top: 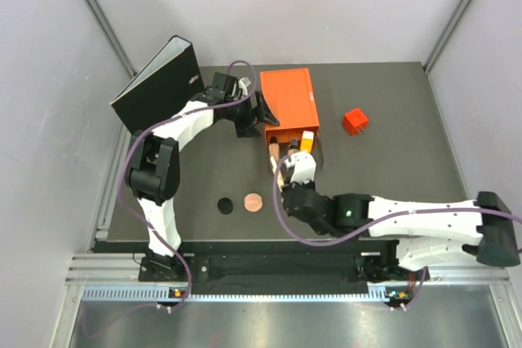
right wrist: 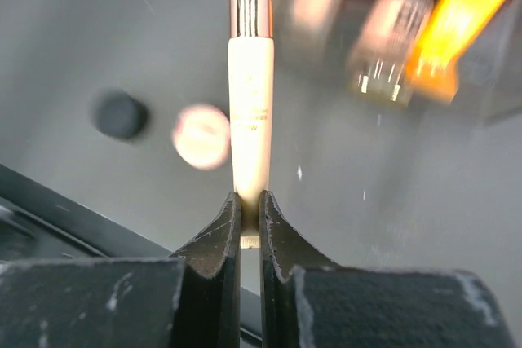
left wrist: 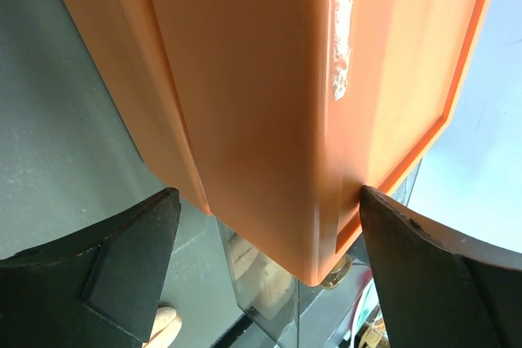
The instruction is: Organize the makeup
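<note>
My right gripper (right wrist: 250,201) is shut on the lower end of the slim beige tube (right wrist: 250,79), whose copper cap points away from me. In the top view the right gripper (top: 287,170) hovers just in front of the clear organizer (top: 316,152). A black round disc (top: 225,204) and a pinkish-copper disc (top: 252,201) lie on the table to its left. An orange-yellow tube (top: 307,141) and a tan bottle (right wrist: 391,38) stand in the organizer. My left gripper (left wrist: 269,193) is open wide, straddling a front corner of the large orange box (left wrist: 269,79), with the right finger touching it.
A black binder (top: 155,87) stands tilted at the back left. A small red cube (top: 355,121) sits right of the orange box (top: 287,97). The organizer's clear wall (left wrist: 261,275) shows below the box in the left wrist view. Grey walls enclose the table.
</note>
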Tool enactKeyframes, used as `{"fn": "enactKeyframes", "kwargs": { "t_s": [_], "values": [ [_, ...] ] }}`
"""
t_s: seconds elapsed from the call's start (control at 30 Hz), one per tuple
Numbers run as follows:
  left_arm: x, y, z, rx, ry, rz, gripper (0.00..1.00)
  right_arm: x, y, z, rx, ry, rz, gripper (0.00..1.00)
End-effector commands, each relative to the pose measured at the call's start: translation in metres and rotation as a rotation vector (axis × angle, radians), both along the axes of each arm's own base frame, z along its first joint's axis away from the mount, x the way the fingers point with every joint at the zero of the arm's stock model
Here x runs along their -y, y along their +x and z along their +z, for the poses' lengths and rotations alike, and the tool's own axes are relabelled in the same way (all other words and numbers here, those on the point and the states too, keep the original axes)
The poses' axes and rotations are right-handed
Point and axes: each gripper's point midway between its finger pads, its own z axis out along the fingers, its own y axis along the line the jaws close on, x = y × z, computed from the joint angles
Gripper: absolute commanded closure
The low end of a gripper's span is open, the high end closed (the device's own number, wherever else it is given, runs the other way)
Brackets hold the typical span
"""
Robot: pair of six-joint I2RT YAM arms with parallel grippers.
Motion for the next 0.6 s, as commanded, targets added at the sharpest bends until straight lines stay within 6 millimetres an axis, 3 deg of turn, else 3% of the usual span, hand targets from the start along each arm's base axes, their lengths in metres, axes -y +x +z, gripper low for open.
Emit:
{"fn": "enactKeyframes", "kwargs": {
  "t_s": [0.0, 0.1, 0.2, 0.47, 0.57],
  "values": [
    [-0.022, -0.009, -0.05, -0.115, 0.158, 0.028, 0.07, 0.003, 0.009, 0.076, 0.115, 0.067, 0.009, 0.98],
    [-0.019, -0.004, -0.05, -0.112, 0.147, 0.031, 0.07, 0.01, 0.026, 0.097, 0.171, 0.024, -0.017, 0.98],
    [-0.016, 0.001, -0.049, -0.117, 0.139, 0.028, 0.07, 0.018, 0.049, 0.103, 0.222, -0.054, -0.042, 0.98],
    [-0.015, 0.006, -0.052, -0.121, 0.136, 0.03, 0.07, 0.046, 0.117, 0.074, 0.143, -0.101, -0.073, 0.96],
    [-0.013, 0.006, -0.055, -0.133, 0.128, 0.038, 0.07, 0.045, 0.132, 0.066, 0.123, -0.106, -0.072, 0.95]
  ]
}}
